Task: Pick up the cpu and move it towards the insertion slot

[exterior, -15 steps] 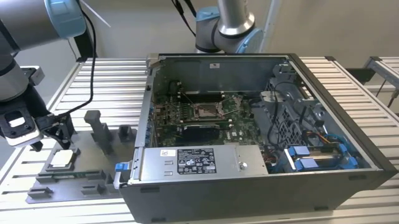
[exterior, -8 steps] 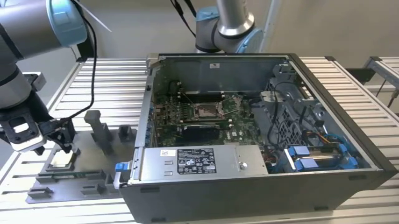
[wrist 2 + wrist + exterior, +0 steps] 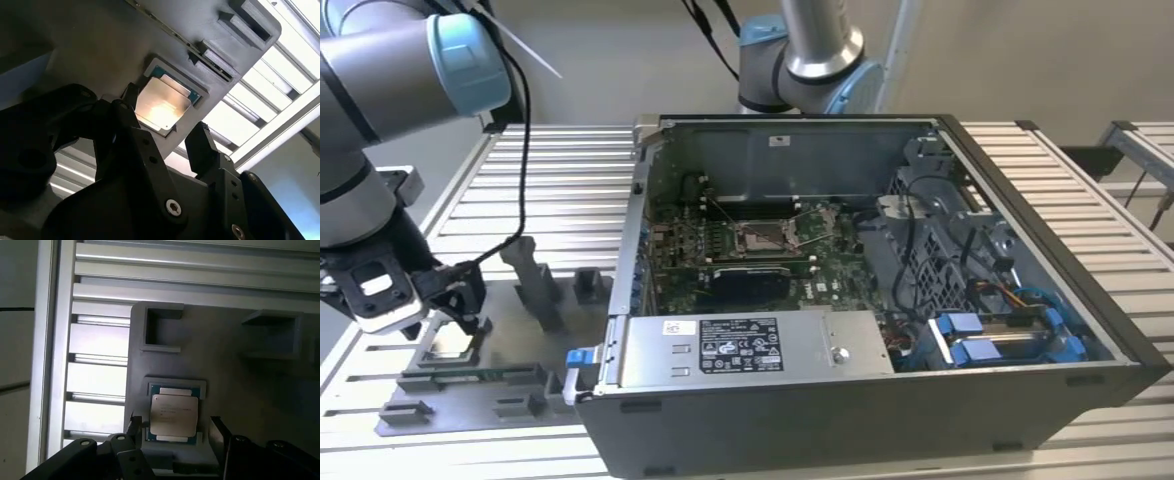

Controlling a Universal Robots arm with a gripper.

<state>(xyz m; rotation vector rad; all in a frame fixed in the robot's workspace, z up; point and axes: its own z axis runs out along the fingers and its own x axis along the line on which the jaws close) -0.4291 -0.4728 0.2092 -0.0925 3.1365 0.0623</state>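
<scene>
Over the grey plastic tray point(image 3: 520, 378), toward its edge on the exterior view's left, I hover with my gripper point(image 3: 443, 318) pointed down at the cpu point(image 3: 454, 346). My jaws are released and spread wide: in both wrist views my two black fingers point(image 3: 218, 429) stand on opposite sides of the chip with its silvery top between them, and I am grasping nothing. One fingertip comes very near the chip's edge, but I cannot tell whether it touches. The cpu lies flat in a shallow square recess of the tray, its metal lid bright and a darker green rim showing around it. Other raised blocks and open pockets of the tray stand beside that recess, toward the middle of the tray. The tray rests on a slatted aluminium table point(image 3: 560, 170), close against the outer wall of an open computer case point(image 3: 854, 415). Well apart from me, inside that case, the insertion slot point(image 3: 761, 237) sits on the green motherboard point(image 3: 834, 285), its shiny frame around a pale centre with thin wire levers beside it. A silver box with a white label point(image 3: 720, 345) lies along the case's front edge, between the slot and the near wall. Behind the case's far wall stands another grey robot arm point(image 3: 803, 50).
</scene>
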